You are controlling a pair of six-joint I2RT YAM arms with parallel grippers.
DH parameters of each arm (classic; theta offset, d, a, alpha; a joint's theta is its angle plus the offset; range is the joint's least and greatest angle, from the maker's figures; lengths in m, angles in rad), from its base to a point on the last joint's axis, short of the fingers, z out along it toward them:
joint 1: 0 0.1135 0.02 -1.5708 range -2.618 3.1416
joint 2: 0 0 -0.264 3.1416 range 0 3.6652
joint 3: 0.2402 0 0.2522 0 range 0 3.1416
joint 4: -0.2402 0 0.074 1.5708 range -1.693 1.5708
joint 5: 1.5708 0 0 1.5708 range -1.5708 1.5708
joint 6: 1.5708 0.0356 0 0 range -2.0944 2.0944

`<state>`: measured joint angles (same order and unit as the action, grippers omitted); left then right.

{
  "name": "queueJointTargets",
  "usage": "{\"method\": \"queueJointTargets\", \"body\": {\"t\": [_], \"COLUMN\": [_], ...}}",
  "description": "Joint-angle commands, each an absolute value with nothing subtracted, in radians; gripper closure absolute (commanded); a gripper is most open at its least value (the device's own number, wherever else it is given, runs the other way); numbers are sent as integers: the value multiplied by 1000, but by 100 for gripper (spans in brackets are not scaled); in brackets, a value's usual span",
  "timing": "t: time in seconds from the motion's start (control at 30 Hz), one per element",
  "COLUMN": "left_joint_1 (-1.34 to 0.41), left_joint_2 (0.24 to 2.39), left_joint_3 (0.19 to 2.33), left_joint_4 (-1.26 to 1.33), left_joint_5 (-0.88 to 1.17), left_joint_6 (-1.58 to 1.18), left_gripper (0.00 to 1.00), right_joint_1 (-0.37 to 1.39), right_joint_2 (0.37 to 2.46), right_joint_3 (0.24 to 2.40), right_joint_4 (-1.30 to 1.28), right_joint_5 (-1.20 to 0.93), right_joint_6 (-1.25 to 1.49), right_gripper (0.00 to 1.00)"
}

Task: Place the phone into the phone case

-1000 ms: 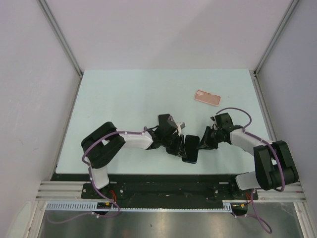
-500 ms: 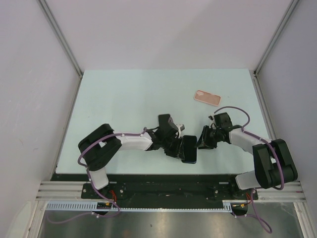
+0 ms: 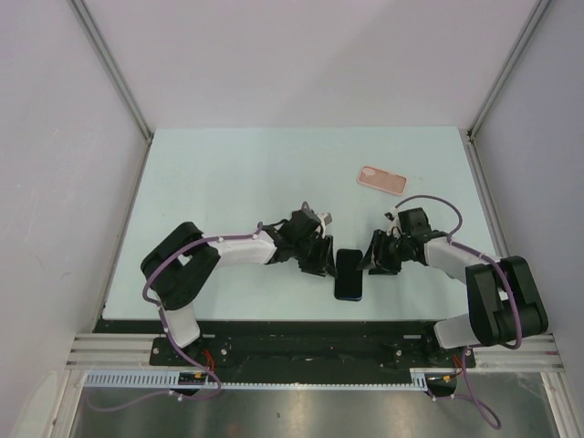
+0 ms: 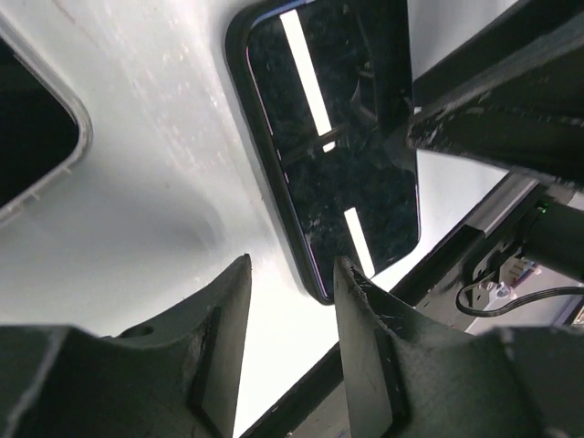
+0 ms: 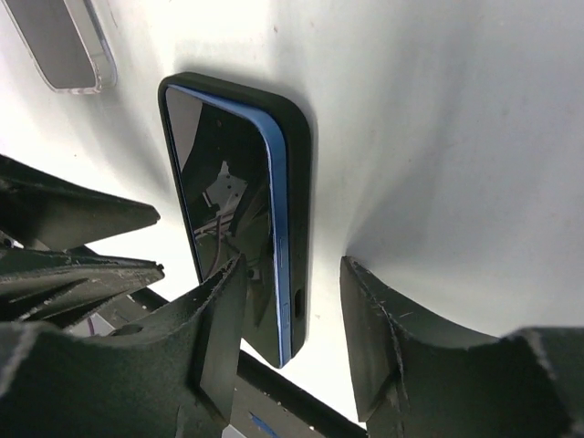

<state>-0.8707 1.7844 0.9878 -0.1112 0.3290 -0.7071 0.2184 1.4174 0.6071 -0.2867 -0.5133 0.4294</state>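
The phone [image 3: 348, 274], with a dark screen and a blue edge, lies flat in a black phone case near the table's front edge. In the right wrist view the blue edge sits slightly proud of the case [image 5: 294, 182] along the phone's [image 5: 228, 201] right side. My left gripper [image 3: 318, 256] is open and empty just left of the phone [image 4: 333, 155]. My right gripper [image 3: 372, 260] is open just right of it, its jaws [image 5: 292, 274] straddling the phone's near right edge without closing on it.
A pink phone case [image 3: 381, 180] lies at the back right of the table. A flat grey thing with a clear rim [image 5: 64, 41] lies beyond the phone, also in the left wrist view [image 4: 36, 137]. The table's black front edge [image 3: 347, 324] is close in front of the phone.
My left gripper has drawn back to the left, off the phone, which now lies uncovered. My right gripper has barely moved.
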Motion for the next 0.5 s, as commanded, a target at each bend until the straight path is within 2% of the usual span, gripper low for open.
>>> {"method": "queueJointTargets", "body": {"t": [0.0, 0.2, 0.47], "left_joint_1": [-862, -859, -859], "left_joint_2": [1813, 1868, 1898], "left_joint_3": [1043, 1054, 993], "left_joint_4": [-60, -31, 96], "left_joint_5": [374, 400, 506], "left_joint_6": [-703, -712, -776], "left_gripper": [54, 57, 63], "right_joint_1": [227, 225, 216], "right_joint_2": [1361, 1362, 1390], "right_joint_3": [552, 506, 471], "right_joint_4": [-216, -144, -11], "right_joint_5": [-528, -561, -733], "right_joint_6": [457, 495, 574], "right_gripper": [49, 45, 44]}}
